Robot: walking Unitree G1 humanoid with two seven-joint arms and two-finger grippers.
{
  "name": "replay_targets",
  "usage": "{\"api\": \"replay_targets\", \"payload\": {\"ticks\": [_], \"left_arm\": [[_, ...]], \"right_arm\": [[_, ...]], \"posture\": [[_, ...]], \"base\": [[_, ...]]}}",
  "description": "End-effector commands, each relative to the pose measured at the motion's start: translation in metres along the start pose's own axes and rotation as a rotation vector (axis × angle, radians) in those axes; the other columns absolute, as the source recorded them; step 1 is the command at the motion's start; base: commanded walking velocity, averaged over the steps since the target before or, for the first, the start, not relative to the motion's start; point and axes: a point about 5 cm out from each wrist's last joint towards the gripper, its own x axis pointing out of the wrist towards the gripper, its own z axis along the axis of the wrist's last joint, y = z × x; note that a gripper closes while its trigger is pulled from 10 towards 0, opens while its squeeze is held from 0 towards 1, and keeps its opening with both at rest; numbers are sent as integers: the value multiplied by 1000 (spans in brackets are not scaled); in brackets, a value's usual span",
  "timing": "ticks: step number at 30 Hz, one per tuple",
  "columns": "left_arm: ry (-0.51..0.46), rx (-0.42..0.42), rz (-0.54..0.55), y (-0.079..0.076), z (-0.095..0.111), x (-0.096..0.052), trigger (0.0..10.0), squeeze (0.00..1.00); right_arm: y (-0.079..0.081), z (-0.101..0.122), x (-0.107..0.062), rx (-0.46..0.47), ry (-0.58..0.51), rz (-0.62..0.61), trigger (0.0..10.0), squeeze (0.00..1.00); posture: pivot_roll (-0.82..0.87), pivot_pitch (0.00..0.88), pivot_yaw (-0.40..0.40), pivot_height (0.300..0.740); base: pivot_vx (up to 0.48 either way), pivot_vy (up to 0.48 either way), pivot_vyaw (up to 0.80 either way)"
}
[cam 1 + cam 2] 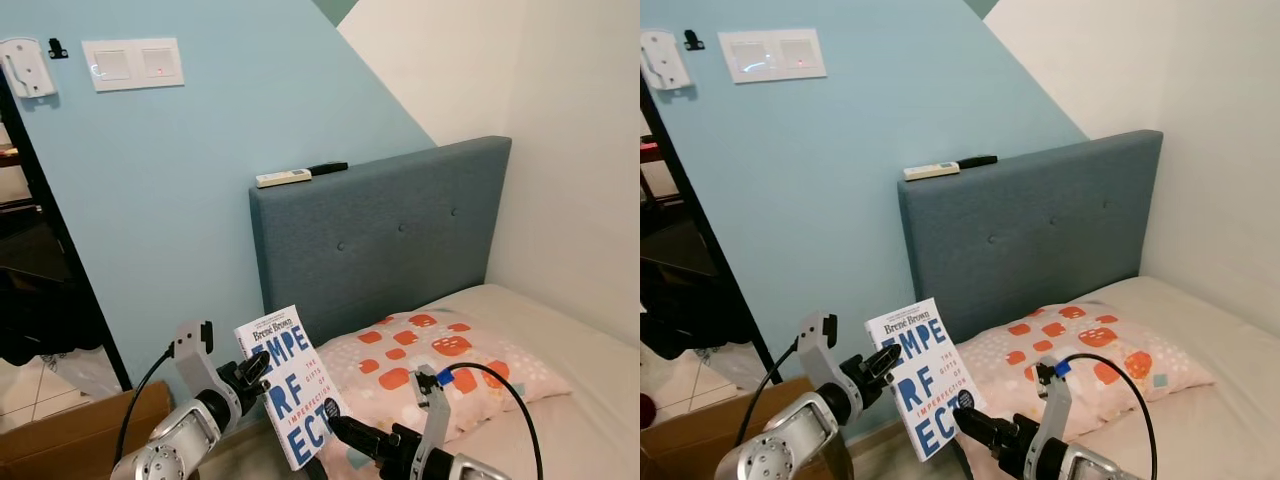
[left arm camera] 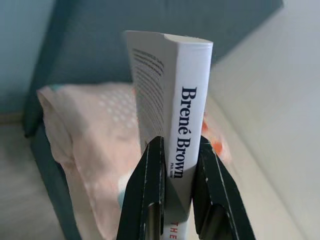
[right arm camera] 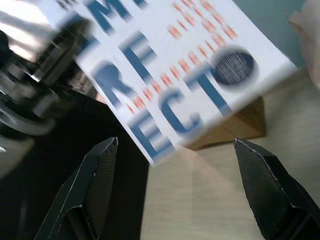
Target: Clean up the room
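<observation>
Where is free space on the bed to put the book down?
The bare mattress between the pillow and the white wall is free. The book, in the left gripper, hangs past the pillow's corner, where the open right gripper crowds it.

The book is paper, its white cover smooth with a slight sheen. The left hand has glossy black plastic fingers, and the arms look like brushed silver metal. The headboard is matt blue-grey woven cloth with tufted buttons. The pillow is soft printed cloth, the sheet plain matt fabric. The wall is flat matt paint, and the switch plate is smooth white plastic.
</observation>
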Motion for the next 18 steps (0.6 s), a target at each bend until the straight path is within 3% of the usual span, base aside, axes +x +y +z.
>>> {"api": "replay_targets", "payload": {"ticks": [1,9,10,11,12,13,14,16,18], "left_arm": [[-59,-7,16,0,8,0,10000,0],[-61,-12,24,4,10,-3,10000,0],[-58,14,27,6,11,-3,10000,0],[-58,14,27,6,11,-3,10000,0],[-50,32,32,7,11,-4,10000,0],[-50,32,32,7,11,-4,10000,0],[-43,50,33,7,9,-4,10000,0],[-38,56,31,6,7,-4,10000,0],[-35,18,8,2,3,-4,10000,0]], "right_arm": [[2,1,2,-35,-28,-13,10000,0],[1,-6,7,-133,-59,-109,10000,0],[-3,-6,8,-202,-77,-192,10000,0],[-3,-6,8,-202,-77,-192,10000,0],[-5,-5,9,-288,-95,-264,10000,0],[-5,-5,9,-288,-95,-264,10000,0],[-7,-3,10,-347,-121,-310,10000,0],[-7,-4,11,-346,-130,-310,10000,0],[-3,-11,13,-144,-76,-166,10000,0]], "posture": [[-34,77,57,740],[-32,74,58,740],[-30,72,58,740],[-30,72,58,740],[-33,69,60,740],[-33,69,60,740],[-34,68,61,740],[-34,66,61,740],[-32,63,59,740]], "base": [[0,0,0],[0,0,0],[0,0,0],[0,0,0],[0,0,0],[0,0,0],[0,0,0],[0,0,0],[0,0,0]]}}
